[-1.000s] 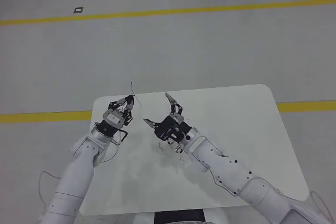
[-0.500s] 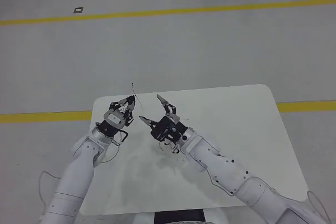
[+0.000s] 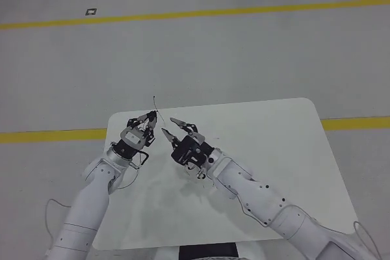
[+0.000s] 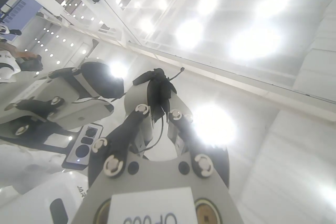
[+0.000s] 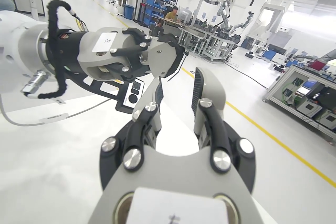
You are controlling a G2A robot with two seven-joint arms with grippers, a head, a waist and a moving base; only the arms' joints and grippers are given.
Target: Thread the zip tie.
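White table, grey floor, yellow lines

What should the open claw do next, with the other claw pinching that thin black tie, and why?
Probably the right gripper should ease a little nearer and bring its open jaws around the zip tie's free end. Its jaws stand apart and empty, close beside the left gripper, which is shut on the tie with a thin end sticking out.
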